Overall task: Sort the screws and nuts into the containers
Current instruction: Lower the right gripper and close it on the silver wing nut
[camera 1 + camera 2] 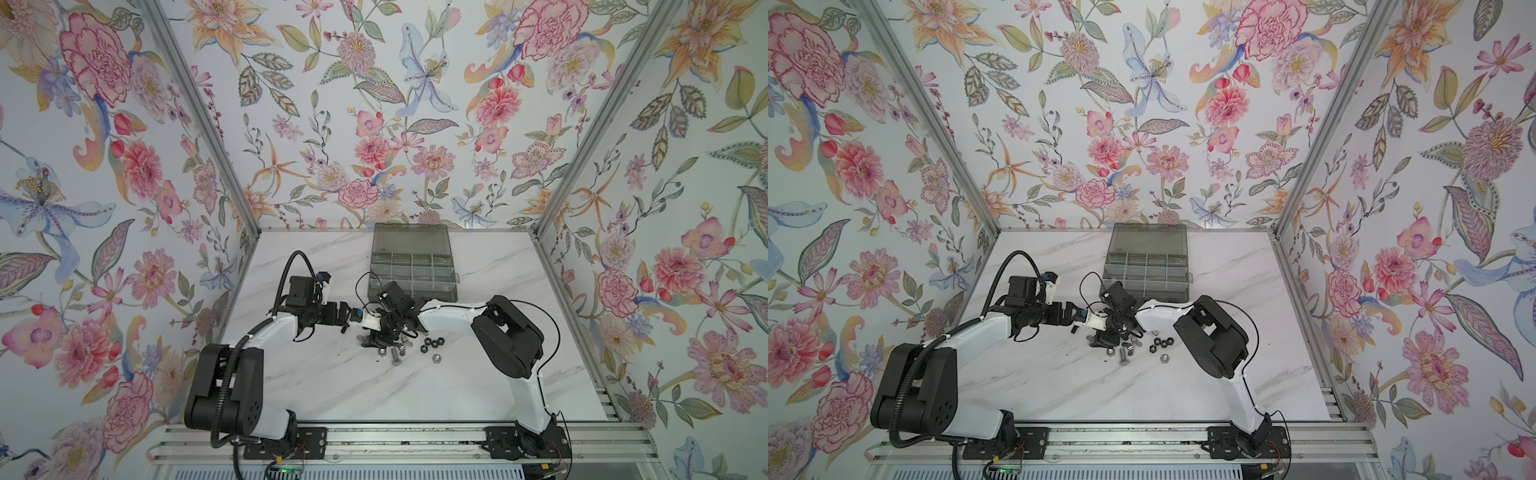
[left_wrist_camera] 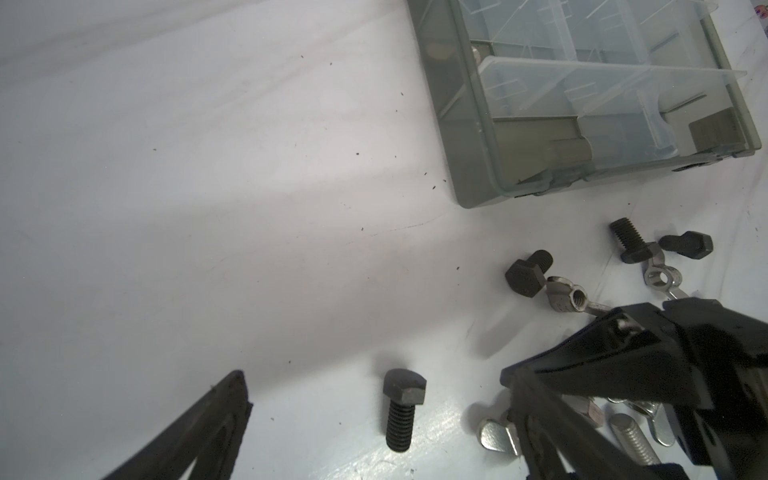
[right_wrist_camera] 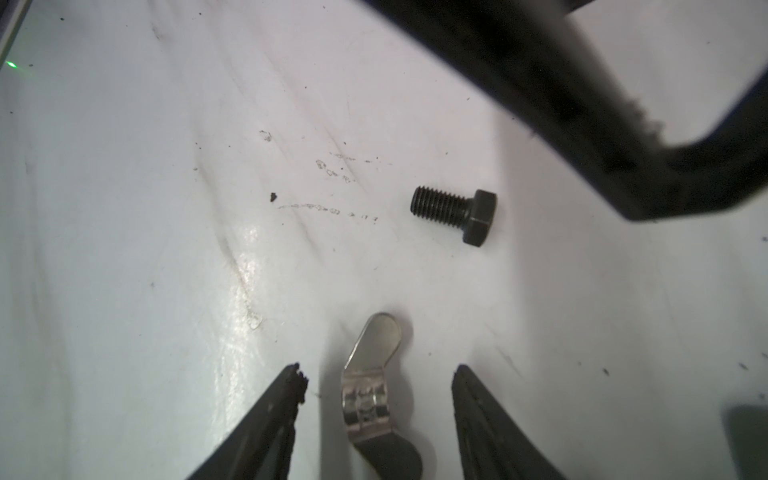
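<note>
The translucent smoky-grey plastic organizer box sits at the back of the white marbled table, with its hinged lid thrown back toward the wall. In both top views its cells read only as grey rectangles between thin dividers. The left wrist view looks through the box's side wall and shows what may be one piece in a far cell, too dim to name.

The loose hardware lies on the table in front of the box. Only the left wrist view picks out three short black hex-head bolts and two silver wing nuts near the box corner. Only the top views show the cluster of small black hex nuts, a silver cap nut and a longer silver bolt nearer the front edge.

The right pincer points down with its jaws partway apart. It straddles a flat-lying silver wing nut, with a gap on either side and nothing gripped. The top views hide this under the wrist. The left pincer stands wide open, and one short black bolt lies loose between its fingers.
</note>
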You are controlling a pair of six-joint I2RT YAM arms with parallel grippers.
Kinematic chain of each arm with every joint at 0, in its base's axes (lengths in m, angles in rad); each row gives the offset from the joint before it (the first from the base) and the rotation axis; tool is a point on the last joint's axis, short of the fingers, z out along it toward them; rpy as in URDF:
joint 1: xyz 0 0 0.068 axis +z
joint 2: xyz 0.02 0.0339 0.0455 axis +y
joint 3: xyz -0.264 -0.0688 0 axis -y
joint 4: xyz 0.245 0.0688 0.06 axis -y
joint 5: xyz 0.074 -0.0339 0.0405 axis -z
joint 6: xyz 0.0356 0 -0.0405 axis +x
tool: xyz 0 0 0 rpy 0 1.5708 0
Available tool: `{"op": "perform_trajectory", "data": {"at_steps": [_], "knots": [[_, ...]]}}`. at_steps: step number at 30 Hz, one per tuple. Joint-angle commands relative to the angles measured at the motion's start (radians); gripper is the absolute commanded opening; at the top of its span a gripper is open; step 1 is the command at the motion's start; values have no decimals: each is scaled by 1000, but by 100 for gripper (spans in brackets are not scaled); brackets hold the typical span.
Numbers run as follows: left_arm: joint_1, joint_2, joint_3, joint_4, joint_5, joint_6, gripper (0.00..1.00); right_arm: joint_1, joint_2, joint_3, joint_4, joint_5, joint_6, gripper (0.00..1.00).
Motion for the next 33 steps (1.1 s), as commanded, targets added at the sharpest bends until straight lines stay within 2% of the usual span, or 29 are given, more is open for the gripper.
{"op": "perform_trajectory", "data": {"at_steps": [1, 25, 28, 33], "knots": [[11, 13, -2, -6, 16, 9, 99, 9, 20, 18, -27, -20, 21, 60], [11, 14, -10, 1, 20, 6, 99, 8, 47, 20, -45, -20, 34, 49], [11, 14, -10, 1, 21, 6, 99, 7, 51, 24, -46, -22, 38, 45], [11, 5, -12, 6, 22, 6, 99, 5, 46, 27, -46, -19, 52, 29]]}}
